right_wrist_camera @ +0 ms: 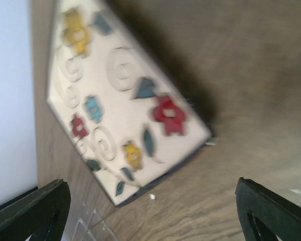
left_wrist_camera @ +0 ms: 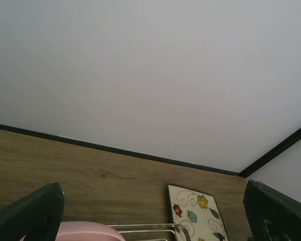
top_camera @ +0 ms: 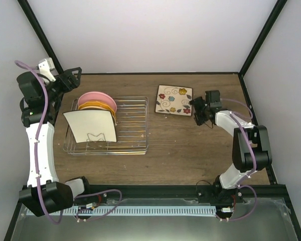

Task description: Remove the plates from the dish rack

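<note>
Plates: none in either pair of fingers at this moment.

Right fingers (right_wrist_camera: pixel 32 211): you have them spread wide, with nothing between the pads. The wrist view is blurred, but both dark tips sit at its lower corners with bare wood between them. Just ahead lies the floral plate (right_wrist_camera: pixel 120 115), square and cream, face up, with red, yellow and blue flowers and grey swirls. In the top view the tips are just beside that plate's right edge; whether they touch it, cannot tell. The plate lies flat on the worktop (top_camera: pixel 190 145), to the right of the dish rack (top_camera: pixel 133 118) and apart from it, near the back edge.

Left fingers (left_wrist_camera: pixel 30 213): also spread wide and empty. Your left arm holds them over the rack's back left corner, looking across at the back wall (left_wrist_camera: pixel 150 75). The top rim of the pink plate (left_wrist_camera: pixel 85 231) shows low in that wrist view, between the two tips.

Dish rack: silver wire, on the left half of the worktop. Its load stands in the left half. The pink plate is furthest back, with an orange plate (top_camera: pixel 103 105) close against it. Nearest you is a square white-backed plate (top_camera: pixel 90 125), tilted, leaning toward the round ones.
</note>
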You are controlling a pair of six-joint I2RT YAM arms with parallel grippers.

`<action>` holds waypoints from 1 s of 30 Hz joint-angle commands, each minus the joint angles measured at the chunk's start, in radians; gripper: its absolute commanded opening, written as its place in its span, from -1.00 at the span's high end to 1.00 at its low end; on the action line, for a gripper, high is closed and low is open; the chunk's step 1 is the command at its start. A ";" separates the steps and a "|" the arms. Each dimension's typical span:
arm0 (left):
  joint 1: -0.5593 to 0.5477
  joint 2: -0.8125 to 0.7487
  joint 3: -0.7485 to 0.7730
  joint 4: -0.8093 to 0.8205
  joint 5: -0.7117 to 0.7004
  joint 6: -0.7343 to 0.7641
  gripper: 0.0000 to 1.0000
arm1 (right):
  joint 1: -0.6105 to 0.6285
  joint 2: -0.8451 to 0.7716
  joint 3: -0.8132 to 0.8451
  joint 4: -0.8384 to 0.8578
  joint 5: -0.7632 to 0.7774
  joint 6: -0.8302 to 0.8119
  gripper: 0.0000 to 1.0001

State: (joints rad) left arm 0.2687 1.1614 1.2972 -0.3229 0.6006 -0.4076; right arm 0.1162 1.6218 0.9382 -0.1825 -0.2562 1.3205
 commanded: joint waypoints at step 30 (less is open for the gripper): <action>0.004 0.011 -0.005 0.006 0.056 0.041 -1.00 | 0.702 0.364 0.644 0.418 -0.574 -1.471 -0.10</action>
State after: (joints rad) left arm 0.2687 1.1828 1.2972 -0.3130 0.6415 -0.3859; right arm 0.7959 1.9667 1.5158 0.1982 -0.7929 -0.1249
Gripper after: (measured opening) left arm 0.998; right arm 0.556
